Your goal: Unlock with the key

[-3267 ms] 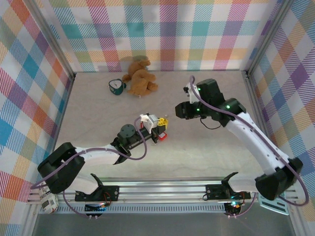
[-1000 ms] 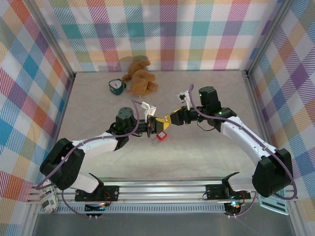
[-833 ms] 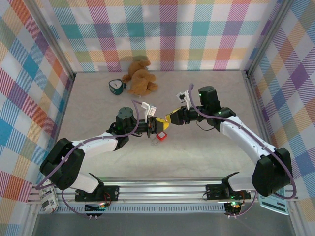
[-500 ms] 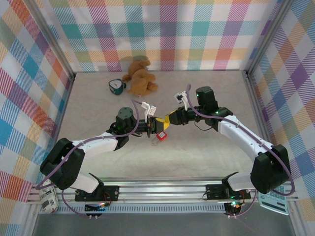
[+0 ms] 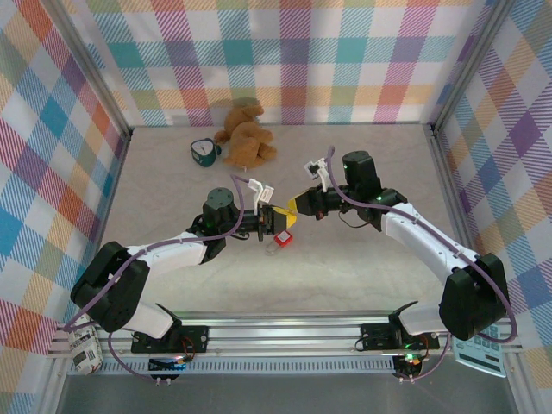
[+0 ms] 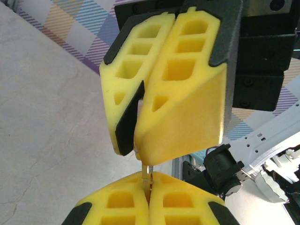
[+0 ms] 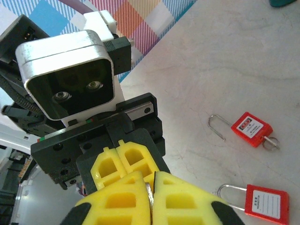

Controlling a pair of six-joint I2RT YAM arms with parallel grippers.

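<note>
1. Two grippers meet tip to tip above the table [image 5: 172,190].
2. Left gripper [image 6: 149,183] is fully closed, pinching the key [image 6: 148,169].
3. Right gripper [image 7: 151,182] is closed on the key's other end.
4. Red padlocks [image 7: 252,128] lie on the table, apart from the key.

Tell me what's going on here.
The arms meet tip to tip above the table; it looks like a handover of the key. The left gripper is shut on one end, the right gripper on the other. Two red padlocks lie on the table, untouched.
</note>
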